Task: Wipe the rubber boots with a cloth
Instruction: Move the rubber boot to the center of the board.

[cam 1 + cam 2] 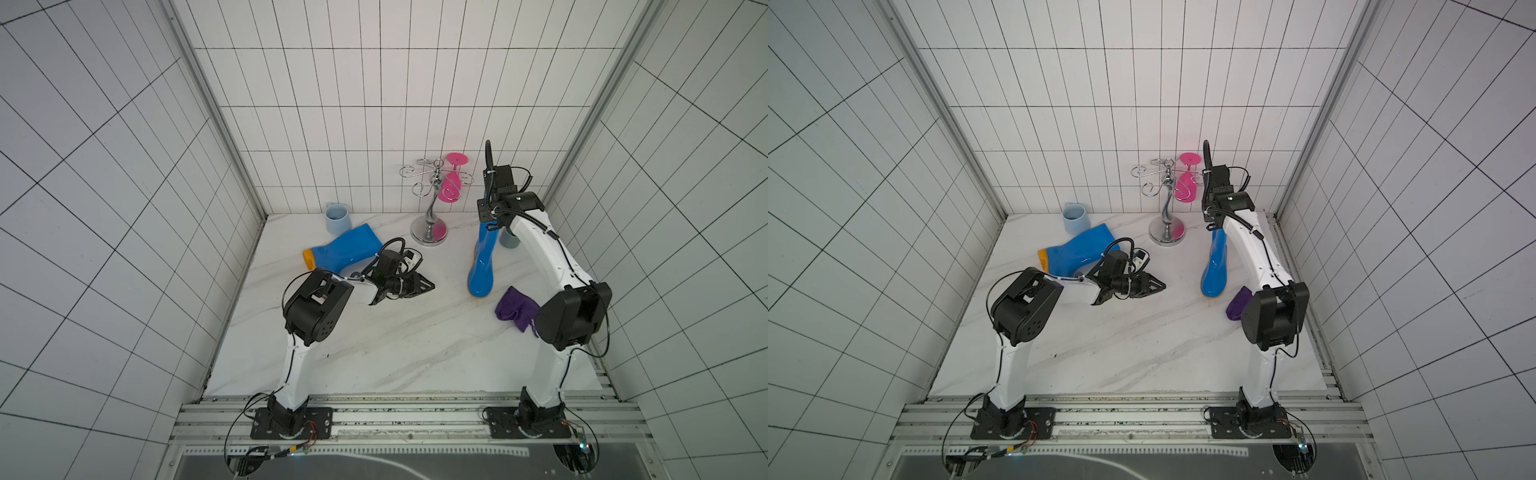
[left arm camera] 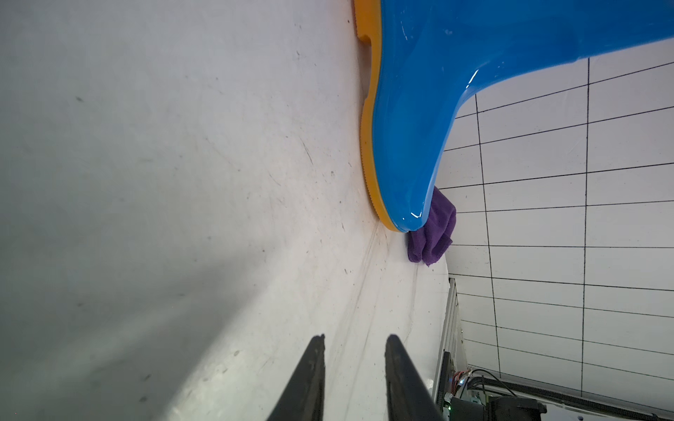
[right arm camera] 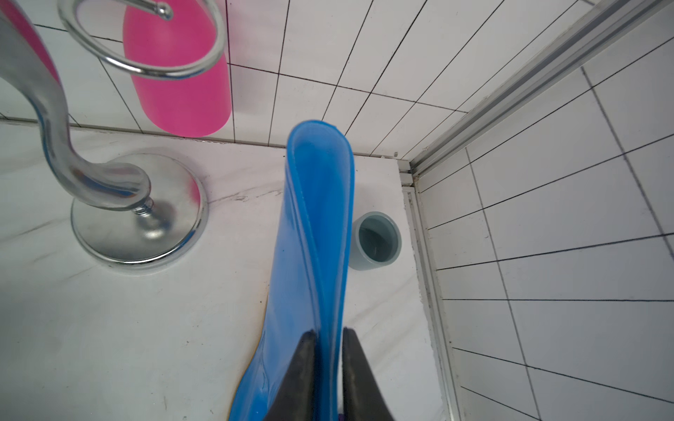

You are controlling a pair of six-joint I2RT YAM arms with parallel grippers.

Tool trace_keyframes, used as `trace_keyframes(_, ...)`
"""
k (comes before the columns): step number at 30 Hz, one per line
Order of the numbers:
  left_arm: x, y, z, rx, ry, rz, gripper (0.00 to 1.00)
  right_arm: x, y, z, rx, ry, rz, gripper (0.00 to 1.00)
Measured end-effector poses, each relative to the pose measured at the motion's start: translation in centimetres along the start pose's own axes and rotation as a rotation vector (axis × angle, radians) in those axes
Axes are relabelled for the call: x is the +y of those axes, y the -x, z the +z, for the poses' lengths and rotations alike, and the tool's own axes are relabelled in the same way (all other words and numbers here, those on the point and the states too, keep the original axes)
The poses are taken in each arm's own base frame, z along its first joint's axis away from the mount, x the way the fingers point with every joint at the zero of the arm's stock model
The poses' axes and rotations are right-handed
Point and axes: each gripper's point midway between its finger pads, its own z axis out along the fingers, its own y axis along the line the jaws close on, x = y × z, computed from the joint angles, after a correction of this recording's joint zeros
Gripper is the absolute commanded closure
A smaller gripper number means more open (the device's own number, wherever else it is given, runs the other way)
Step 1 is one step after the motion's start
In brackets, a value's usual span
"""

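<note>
- Covering the work area: a table (image 1: 374,353) with a white, grey-veined marble pattern, smooth, with faint scuffs and specks.
- Walls (image 1: 332,104): white rectangular tiles with dark grout on three sides, with metal rails in the corners.
- Front edge: a ribbed aluminium rail (image 1: 415,417) carrying both arm bases.
- Mug (image 1: 337,218): pale blue, mouth up, at the back of the table, just beside the lying boot's shaft.
- Cup (image 3: 375,240): grey-blue, round, mouth up, its own floor visible through the mouth; near the back right corner, just beside the upright boot's shaft.
- Stand (image 1: 430,232): polished chrome, with a round foot, a curved stem and looped wire arms.
- Glass (image 1: 451,187): pink, hanging upside down from a loop of the stand.
- Lying boot (image 1: 345,251): glossy blue rubber, on its side at back left, orange sole facing left.
- Upright boot (image 1: 482,266): the same glossy blue, standing on its orange treaded sole at right, toe toward the front.
- Cloth (image 1: 515,311): dark purple, soft, crumpled on the table just beside the upright boot's toe.
- Left gripper (image 2: 355,339): above the mid-table, black fingers narrowly apart, nothing between them.
- Right gripper (image 3: 328,330): fingers straddle the top of the upright boot's shaft with blue rubber filling the narrow gap; whether they pinch it cannot be told.
</note>
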Motion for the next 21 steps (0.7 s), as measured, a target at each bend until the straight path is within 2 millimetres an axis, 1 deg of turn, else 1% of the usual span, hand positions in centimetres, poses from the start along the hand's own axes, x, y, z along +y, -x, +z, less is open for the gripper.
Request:
trace_keyframes(2,-0.1,0.9,-1.1,-0.021,0.019,0.004,0.70,-0.3,0.4,-0.1,-0.015,-0.013,0.004,0.53)
trace_keyframes(6,-0.8,3.2,-4.0,-0.086,0.060,0.022,0.69,-0.7,0.8,-0.5,-0.033,-0.025,0.012,0.50)
trace_keyframes(9,-1.3,5.2,-6.9,-0.154,0.108,0.035,0.69,-1.4,1.9,-2.3,-0.075,-0.025,0.032,0.49)
trace_keyframes(12,-1.6,7.1,-10.2,-0.235,0.161,0.050,0.69,-2.5,4.0,-6.0,-0.179,-0.012,0.077,0.49)
trace_keyframes(14,-1.5,8.2,-13.1,-0.300,0.205,0.052,0.69,-2.7,5.1,-9.6,-0.268,0.028,0.105,0.49)
trace_keyframes(15,-1.3,8.7,-14.4,-0.330,0.226,0.051,0.68,-2.6,5.5,-11.6,-0.317,0.060,0.116,0.49)
trace_keyframes(17,-0.6,9.4,-17.4,-0.391,0.277,0.042,0.68,-2.0,6.1,-14.9,-0.400,0.134,0.134,0.49)
trace_keyframes(19,0.4,9.8,-19.9,-0.442,0.330,0.026,0.68,-1.0,6.5,-17.5,-0.466,0.221,0.141,0.49)
trace_keyframes(20,1.1,10.0,-21.3,-0.467,0.360,0.013,0.68,-0.3,6.6,-18.5,-0.490,0.266,0.142,0.49)
trace_keyframes(21,1.9,10.1,-22.3,-0.485,0.386,0.001,0.68,0.4,6.7,-19.0,-0.503,0.305,0.138,0.49)
